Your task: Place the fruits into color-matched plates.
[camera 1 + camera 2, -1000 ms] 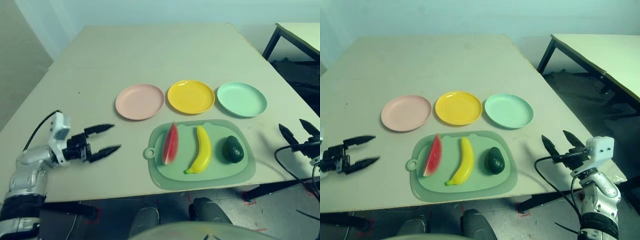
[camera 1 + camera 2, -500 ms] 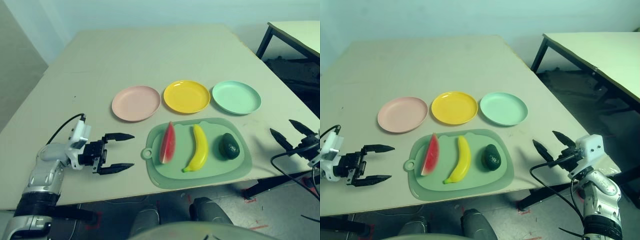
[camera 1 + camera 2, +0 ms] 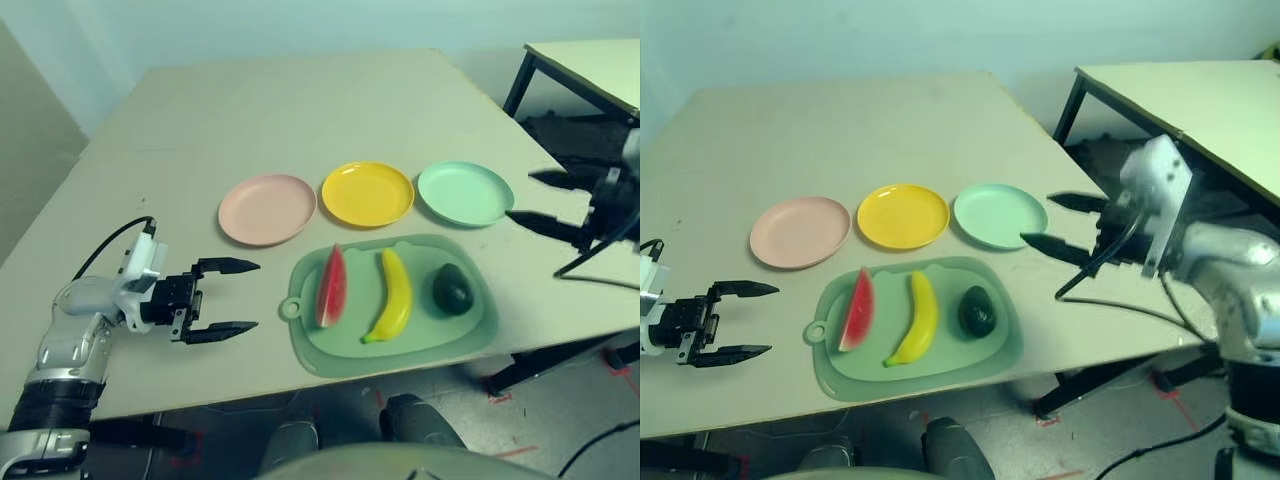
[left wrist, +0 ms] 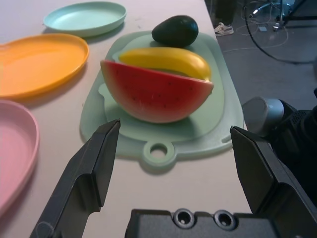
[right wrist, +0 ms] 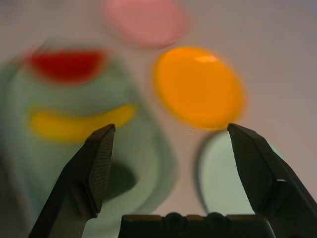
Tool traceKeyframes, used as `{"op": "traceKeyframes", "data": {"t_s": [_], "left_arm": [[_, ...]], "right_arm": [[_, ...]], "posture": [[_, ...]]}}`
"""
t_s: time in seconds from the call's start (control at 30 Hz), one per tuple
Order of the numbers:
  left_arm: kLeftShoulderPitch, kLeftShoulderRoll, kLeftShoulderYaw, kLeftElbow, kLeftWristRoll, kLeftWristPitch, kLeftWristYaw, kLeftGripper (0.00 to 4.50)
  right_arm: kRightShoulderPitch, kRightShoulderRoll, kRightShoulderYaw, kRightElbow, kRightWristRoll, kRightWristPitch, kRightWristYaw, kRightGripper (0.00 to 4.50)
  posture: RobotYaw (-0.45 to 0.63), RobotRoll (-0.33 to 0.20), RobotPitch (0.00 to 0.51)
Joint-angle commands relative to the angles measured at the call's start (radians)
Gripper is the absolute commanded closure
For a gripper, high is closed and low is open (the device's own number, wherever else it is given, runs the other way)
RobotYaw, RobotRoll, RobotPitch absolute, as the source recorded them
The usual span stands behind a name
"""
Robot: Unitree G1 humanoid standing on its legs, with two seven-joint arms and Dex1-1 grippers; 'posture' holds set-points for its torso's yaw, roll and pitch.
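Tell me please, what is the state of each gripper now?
Left gripper: open, holding nothing.
Right gripper: open, holding nothing.

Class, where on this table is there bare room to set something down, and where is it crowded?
Bare: the table beyond the three plates, and the patch between the green mat and the left tool. Crowded: the mat, with watermelon, banana and avocado.
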Motion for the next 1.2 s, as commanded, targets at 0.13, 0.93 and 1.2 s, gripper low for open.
{"op": "traceKeyframes", "data": {"t_s": [0.13, 0.93, 1.2], "left_arm": [[-0.004, 0.005, -0.006, 0.023, 0.025, -0.026, -0.010, 0.00], [0.018, 0.053, 0.002, -0.006, 0.041, -0.020, 0.009, 0.00], [0.001, 0.073, 0.016, 0.009, 0.040, -0.017, 0.025, 0.00]], "right_arm": [[-0.128, -0.024, 0.247, 0.088, -0.266, -0.466, 0.321, 0.02], [-0.512, 0.147, 0.812, 0.447, -0.454, -1.069, 0.375, 0.02], [-0.504, 0.171, 0.819, 0.408, -0.444, -1.022, 0.375, 0.02]], "posture": [[-0.13, 0.000, 0.018], [-0.08, 0.000, 0.039], [-0.08, 0.000, 0.038]]}}
